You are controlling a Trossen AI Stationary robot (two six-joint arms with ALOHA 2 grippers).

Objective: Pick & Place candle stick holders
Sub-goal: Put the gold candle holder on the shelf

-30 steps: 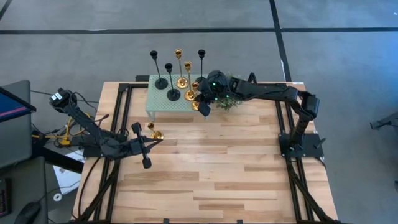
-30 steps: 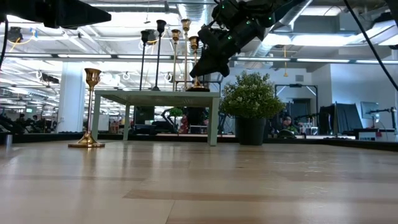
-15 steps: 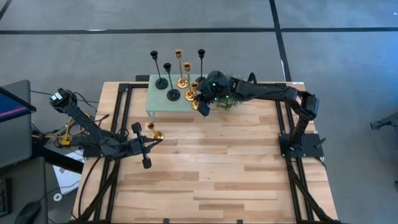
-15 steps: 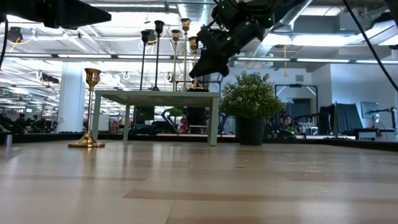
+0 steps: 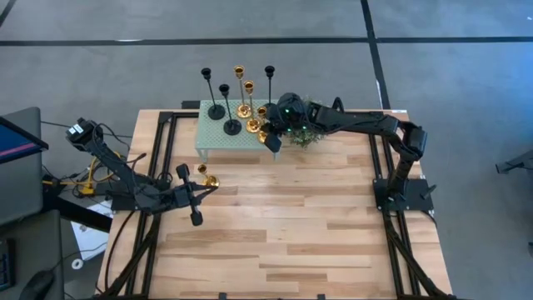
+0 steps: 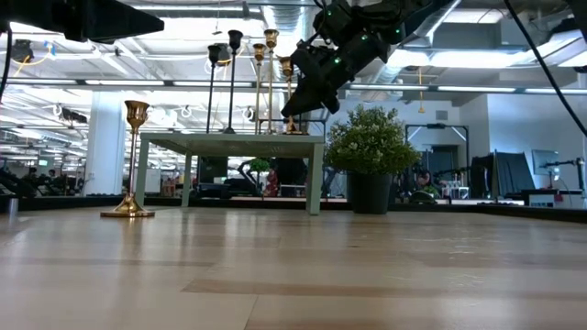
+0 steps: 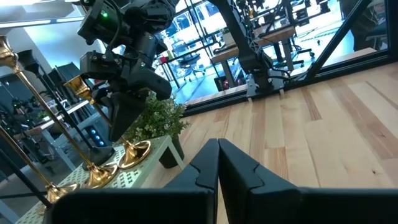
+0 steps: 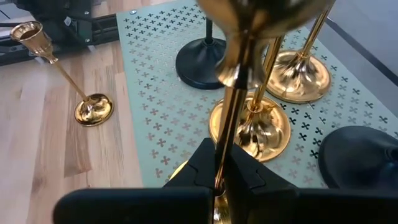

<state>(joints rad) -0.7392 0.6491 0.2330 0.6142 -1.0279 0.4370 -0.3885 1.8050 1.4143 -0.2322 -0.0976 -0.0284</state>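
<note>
Three black candle stick holders and two gold ones stand on their round bases on the mint-green mesh-top table. My right gripper is above that table's right end, shut on another gold holder, which also shows in the low view. One more gold holder stands upright on the wood. My left gripper is shut and empty, just beside that holder. My right gripper pinches the gold holder's thin stem, low down near the base, between its two fingers. It comes slanting down from the table's right, fingers across the stem. The holder stands upright; whether its base touches the mesh top cannot be told.
A bushy green potted plant stands right behind my right gripper, next to the mint table's right end. The other holders crowd close to the held one. Open wood lies toward the near edge.
My right gripper has moved a little toward the table's far side, staying shut on the gold holder's stem; the holder stays upright.
</note>
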